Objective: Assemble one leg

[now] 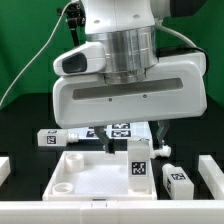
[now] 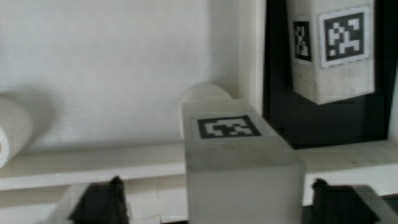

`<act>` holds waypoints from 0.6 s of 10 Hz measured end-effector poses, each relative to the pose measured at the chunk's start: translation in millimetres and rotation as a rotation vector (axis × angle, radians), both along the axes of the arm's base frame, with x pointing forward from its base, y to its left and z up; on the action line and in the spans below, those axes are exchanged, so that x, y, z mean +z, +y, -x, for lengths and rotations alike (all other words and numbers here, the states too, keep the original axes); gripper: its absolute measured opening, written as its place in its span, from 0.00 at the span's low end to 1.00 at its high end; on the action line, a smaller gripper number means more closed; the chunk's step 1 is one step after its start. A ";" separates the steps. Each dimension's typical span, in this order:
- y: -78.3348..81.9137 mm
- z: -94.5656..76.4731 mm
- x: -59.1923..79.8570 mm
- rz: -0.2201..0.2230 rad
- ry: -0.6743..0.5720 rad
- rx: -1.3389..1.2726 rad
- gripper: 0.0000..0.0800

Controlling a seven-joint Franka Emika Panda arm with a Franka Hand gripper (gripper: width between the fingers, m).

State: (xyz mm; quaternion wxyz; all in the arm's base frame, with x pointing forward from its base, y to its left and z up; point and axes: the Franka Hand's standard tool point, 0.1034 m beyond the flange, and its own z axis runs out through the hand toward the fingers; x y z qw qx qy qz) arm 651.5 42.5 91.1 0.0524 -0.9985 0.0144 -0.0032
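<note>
A white leg [image 1: 138,162] with a square tag stands upright at the corner of the white rimmed tabletop [image 1: 90,178] on the exterior view's right. My gripper [image 1: 141,142] hangs right above it, the fingers down on either side of its top. In the wrist view the leg [image 2: 238,160] stands between the two dark fingertips [image 2: 98,200]. One fingertip is well clear of it and the other is close beside it. The gripper [image 2: 221,202] is open. Part of the tabletop [image 2: 107,60] shows behind.
More legs lie on the black table: one on the exterior view's left [image 1: 50,138], one at the front right [image 1: 178,178], one just past the tabletop [image 2: 334,50]. The marker board [image 1: 116,129] lies behind. White blocks stand at both edges [image 1: 212,176].
</note>
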 end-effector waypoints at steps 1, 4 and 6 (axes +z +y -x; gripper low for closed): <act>0.7 0.0 0.1 0.000 0.000 0.001 0.34; 0.9 0.0 0.1 -0.002 0.002 -0.021 0.35; 1.5 0.0 0.1 -0.005 0.012 -0.112 0.35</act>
